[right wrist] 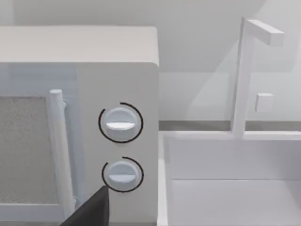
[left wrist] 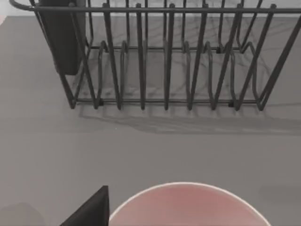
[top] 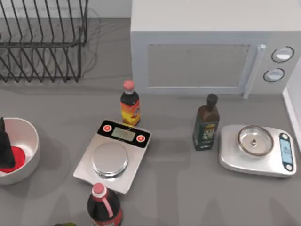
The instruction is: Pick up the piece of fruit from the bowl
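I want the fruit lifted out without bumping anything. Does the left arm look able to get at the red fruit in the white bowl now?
Probably yes. The left arm's dark tool is already above the deep glossy white bowl, near the smooth bright red fruit, and nothing lies over the fruit. The nearest neighbour, the square silver scale, stands apart.

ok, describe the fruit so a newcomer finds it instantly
Start at the wire dish rack at the table's far left, then drop to the white bowl at the left edge. The fruit is the smooth red round inside it, larger than the bottles' red caps.
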